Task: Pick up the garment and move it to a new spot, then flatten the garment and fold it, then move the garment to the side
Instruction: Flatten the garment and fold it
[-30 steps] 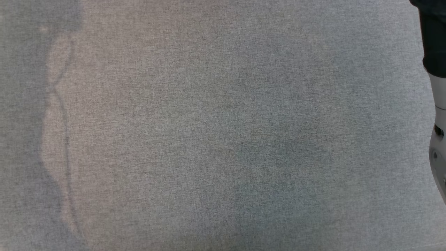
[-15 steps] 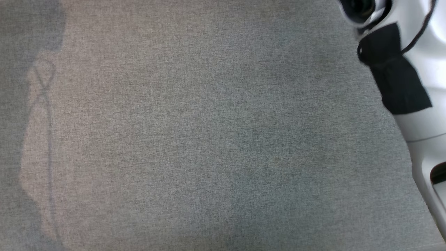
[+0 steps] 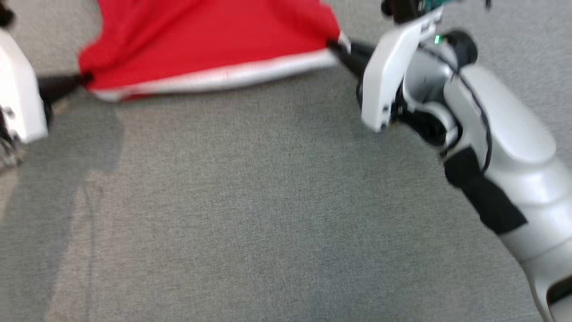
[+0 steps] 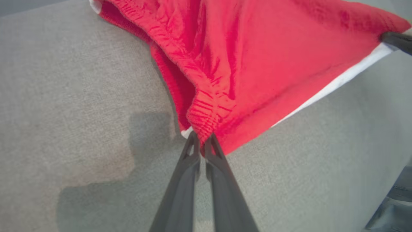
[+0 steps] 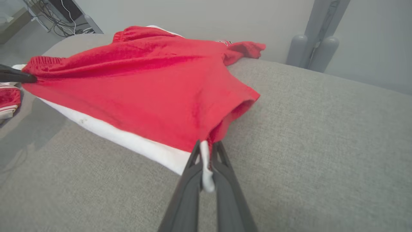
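Red garment point(image 3: 210, 40) lies toward the far end of your grey cushion point(image 3: 268, 201), and you have its near edge drawn taut between both grippers. Your left gripper point(image 4: 201, 140) is clamped on the gathered elastic waistband point(image 4: 206, 112) at one corner, with red fabric pinched at the tips of its pressed-together fingers. Your right gripper point(image 5: 206, 145) is clamped on the opposite corner, where a tab of the white band point(image 5: 128, 140) sticks out between its fingers. That white band runs along the near edge from one gripper to the other.

In the head view your grippers are well apart, each pointing inward at the garment. The near edge looks raised just off the cushion, with a shadow beneath it. The far part, with its bunched end near the wall point(image 5: 193, 19), rests on the cushion. Near your left gripper lies a second red-and-white cloth point(image 5: 8, 100); you cannot tell whether it touches the garment. Two grey posts point(image 5: 323, 53) stand behind the cushion.
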Robot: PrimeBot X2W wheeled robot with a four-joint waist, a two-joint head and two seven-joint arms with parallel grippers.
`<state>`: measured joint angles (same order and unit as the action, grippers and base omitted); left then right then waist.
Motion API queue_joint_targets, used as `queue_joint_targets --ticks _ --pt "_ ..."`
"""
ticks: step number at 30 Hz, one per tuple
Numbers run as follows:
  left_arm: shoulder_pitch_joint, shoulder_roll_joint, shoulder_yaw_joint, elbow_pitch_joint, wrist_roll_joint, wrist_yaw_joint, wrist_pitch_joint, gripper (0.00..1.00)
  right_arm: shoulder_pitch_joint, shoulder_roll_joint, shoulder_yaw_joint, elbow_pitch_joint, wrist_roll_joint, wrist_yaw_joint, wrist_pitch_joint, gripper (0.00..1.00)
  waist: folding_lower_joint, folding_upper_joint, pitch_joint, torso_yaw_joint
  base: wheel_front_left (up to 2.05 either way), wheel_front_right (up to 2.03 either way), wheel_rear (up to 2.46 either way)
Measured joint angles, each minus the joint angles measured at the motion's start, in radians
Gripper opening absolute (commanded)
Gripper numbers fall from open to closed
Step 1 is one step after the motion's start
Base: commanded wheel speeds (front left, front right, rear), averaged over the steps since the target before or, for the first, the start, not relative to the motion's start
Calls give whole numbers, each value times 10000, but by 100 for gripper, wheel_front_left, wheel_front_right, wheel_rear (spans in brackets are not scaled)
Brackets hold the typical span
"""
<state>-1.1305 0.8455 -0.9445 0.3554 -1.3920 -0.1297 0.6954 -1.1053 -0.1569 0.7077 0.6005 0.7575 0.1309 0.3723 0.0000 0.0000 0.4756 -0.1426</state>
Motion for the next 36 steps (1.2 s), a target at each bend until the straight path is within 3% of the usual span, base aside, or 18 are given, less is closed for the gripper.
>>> queue_joint_targets --ticks 7,15,19,24,28,36 --pt "1907 570 -633 -1275 -217 0 -1078 0 2303 -1043 430 -1551 345 0 573 0 0 0 -1397 104 0 0 0" --pt "3593 846 -1337 -2059 -1277 15 -554 0 5192 -1994 -585 -3624 121 2 2138 0 0 0 -3033 277 0 0 0" --pt "4409 1187 -1565 -3080 -1714 272 -506 0 6948 -2192 -1375 -5248 -222 0 3196 0 0 0 -3759 264 0 0 0" --pt "5238 1643 -1841 -4334 -1845 709 -713 0 9273 -2069 -2644 -7260 -895 0 4587 0 0 0 -4265 234 0 0 0" --pt "5330 1891 -1822 -4665 -1858 932 -800 0 10139 -1693 -3181 -8447 -1258 -2 5336 0 0 0 -4252 269 0 0 0" --pt "4660 1912 -1335 -4387 -2180 1131 -447 0 9396 -857 -3588 -9426 -1988 -2 6207 0 0 0 -3729 440 0 0 0"
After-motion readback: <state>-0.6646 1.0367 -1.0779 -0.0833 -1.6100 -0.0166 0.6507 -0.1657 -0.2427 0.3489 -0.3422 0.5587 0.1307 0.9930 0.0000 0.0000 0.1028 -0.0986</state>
